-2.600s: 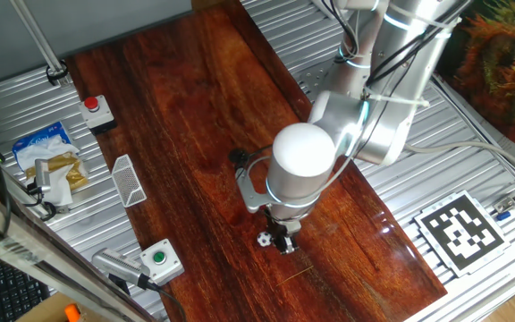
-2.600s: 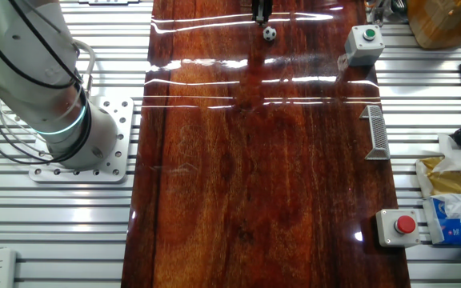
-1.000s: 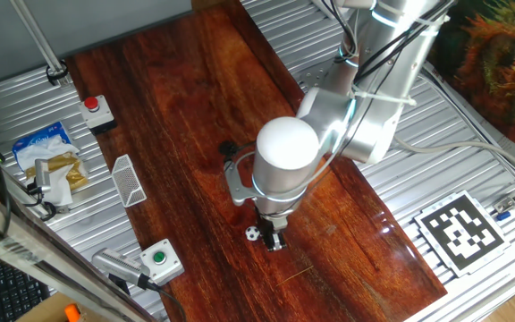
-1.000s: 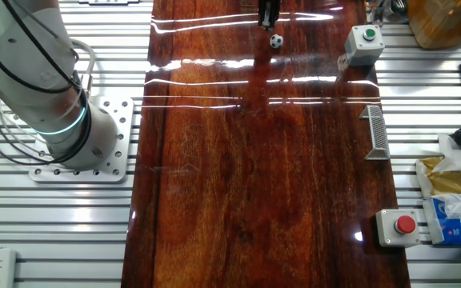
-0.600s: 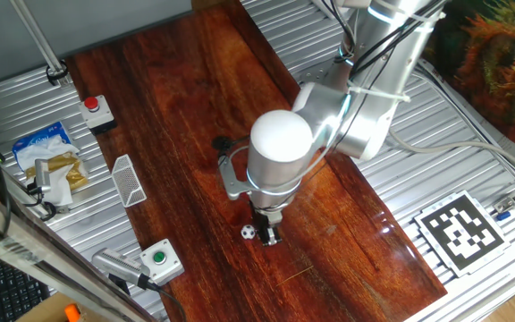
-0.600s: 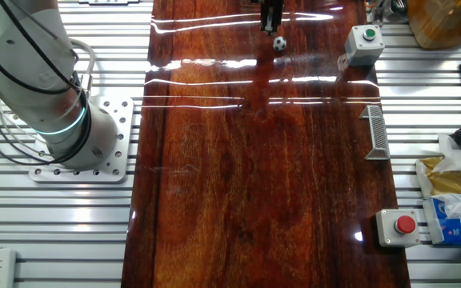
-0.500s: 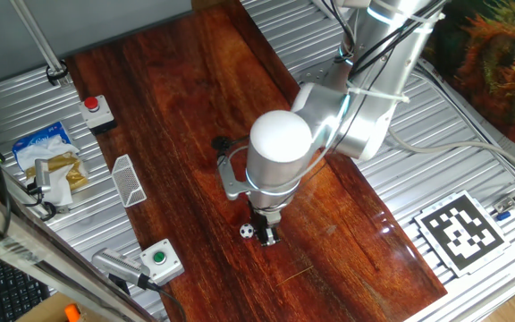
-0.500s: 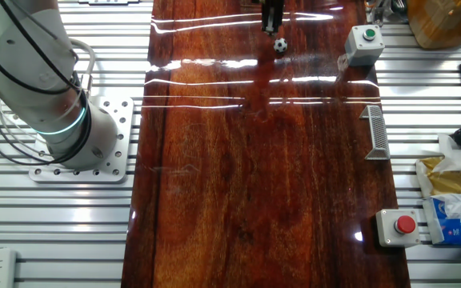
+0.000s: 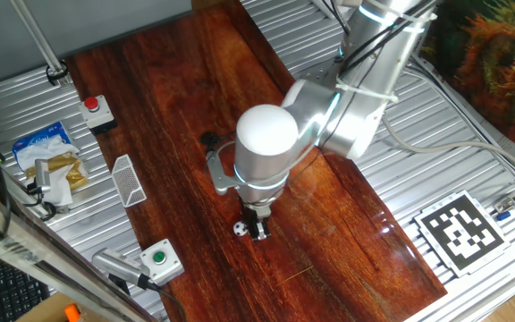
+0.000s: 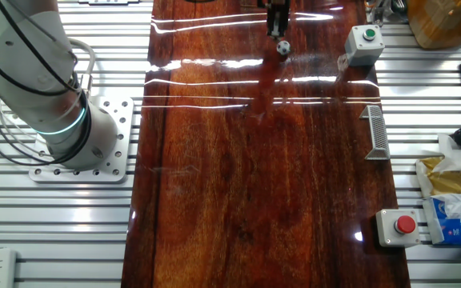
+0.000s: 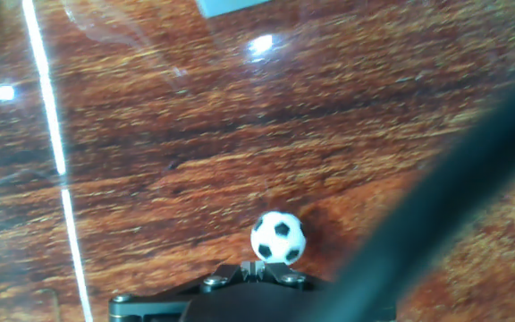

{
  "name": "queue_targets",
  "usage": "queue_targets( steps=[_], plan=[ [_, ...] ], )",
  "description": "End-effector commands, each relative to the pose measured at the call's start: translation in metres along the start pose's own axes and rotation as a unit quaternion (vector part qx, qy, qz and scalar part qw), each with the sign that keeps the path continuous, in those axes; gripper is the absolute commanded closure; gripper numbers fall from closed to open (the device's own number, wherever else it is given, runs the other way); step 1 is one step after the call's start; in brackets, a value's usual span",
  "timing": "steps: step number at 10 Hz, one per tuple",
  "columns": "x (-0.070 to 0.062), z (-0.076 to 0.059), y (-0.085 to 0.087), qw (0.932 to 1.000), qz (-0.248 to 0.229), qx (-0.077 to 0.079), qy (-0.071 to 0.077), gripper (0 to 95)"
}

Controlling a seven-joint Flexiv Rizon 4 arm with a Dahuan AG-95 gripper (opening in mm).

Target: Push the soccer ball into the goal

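Soccer ball [image 9: 240, 229] on the dark wooden table [image 9: 177, 107], touching the gripper [image 9: 260, 231] tip at its 9 o'clock in one fixed view, just ahead at 12 o'clock in the hand view [image 11: 278, 237]. Fingers pressed together, pinching nothing. Goal [image 9: 128, 180] well apart, toward 10 o'clock from the ball.

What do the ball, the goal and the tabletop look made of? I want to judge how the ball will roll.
The ball: smooth, slightly shiny, probably hard plastic. The goal: white frame with fine mesh, likely plastic; too small to tell. The tabletop: dark reddish wood grain under glossy varnish, shown by bright light streaks. The gripper is right beside the ball.
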State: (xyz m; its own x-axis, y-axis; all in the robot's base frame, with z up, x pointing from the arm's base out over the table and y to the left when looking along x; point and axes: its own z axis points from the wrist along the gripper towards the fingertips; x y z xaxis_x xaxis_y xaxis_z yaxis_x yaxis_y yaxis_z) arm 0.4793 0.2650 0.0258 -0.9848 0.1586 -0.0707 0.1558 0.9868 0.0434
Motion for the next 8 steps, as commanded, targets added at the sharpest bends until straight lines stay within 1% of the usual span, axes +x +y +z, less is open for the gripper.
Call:
queue_targets(
  steps=[1, 3, 5, 6, 8],
  plan=[
    [-0.004, 0.006, -0.009, 1.0, -0.005, 0.0, -0.003, 95.0],
    [-0.006, 0.005, -0.012, 1.0, -0.007, -0.001, -0.003, 95.0],
    [-0.017, -0.002, -0.019, 0.9999, -0.011, -0.003, -0.002, 95.0],
    [-0.024, -0.004, -0.021, 0.9999, -0.014, 0.0, -0.002, 95.0],
    [-0.03, -0.001, -0.023, 0.9999, -0.014, -0.003, -0.001, 95.0]
  ],
)
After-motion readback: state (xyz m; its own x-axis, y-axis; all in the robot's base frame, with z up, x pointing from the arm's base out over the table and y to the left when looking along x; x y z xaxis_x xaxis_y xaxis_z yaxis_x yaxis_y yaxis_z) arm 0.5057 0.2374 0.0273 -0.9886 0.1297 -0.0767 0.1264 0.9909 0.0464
